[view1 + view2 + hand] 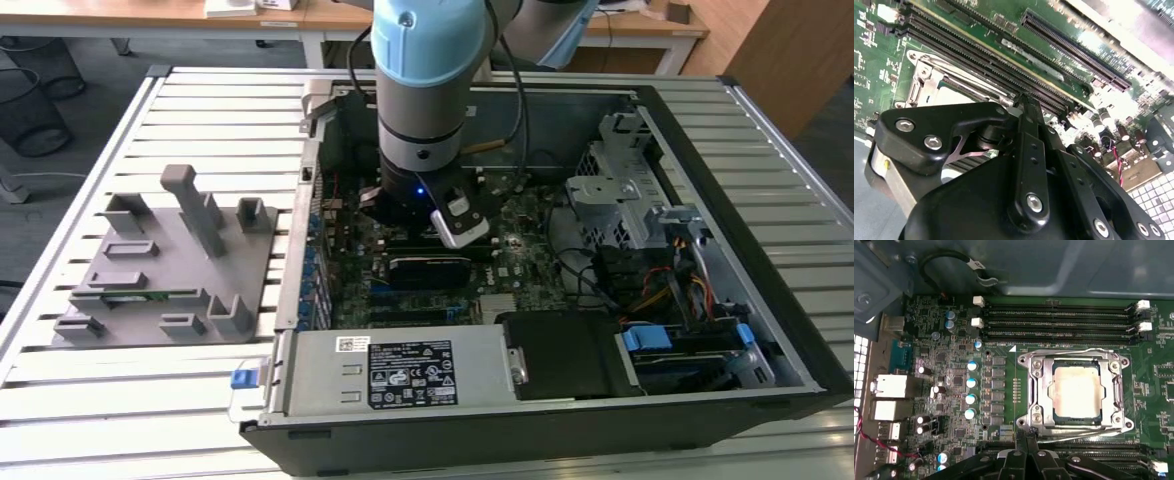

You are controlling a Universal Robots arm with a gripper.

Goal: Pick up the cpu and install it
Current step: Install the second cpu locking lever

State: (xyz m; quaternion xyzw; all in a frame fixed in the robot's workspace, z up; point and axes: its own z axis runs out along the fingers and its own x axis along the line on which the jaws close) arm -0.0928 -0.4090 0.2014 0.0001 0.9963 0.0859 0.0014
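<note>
Since the cpu (1076, 392) already lies flat inside the socket frame (1035, 390) on the motherboard (999, 380), the tool (1026, 440), fingers pressed together and holding nothing just beside the frame's edge, does best to move slowly and clear of the retention levers.

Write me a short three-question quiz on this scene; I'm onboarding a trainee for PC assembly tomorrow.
1. True or false: the cpu lies in the motherboard socket.
2. Where is the gripper? A) over the grey parts tray B) inside the computer case, beside the socket C) above the table, outside the case
3. What colour are the latches at the ends of the memory slots in the first wrist view?

Key: 1 true; 2 B; 3 white.
</note>
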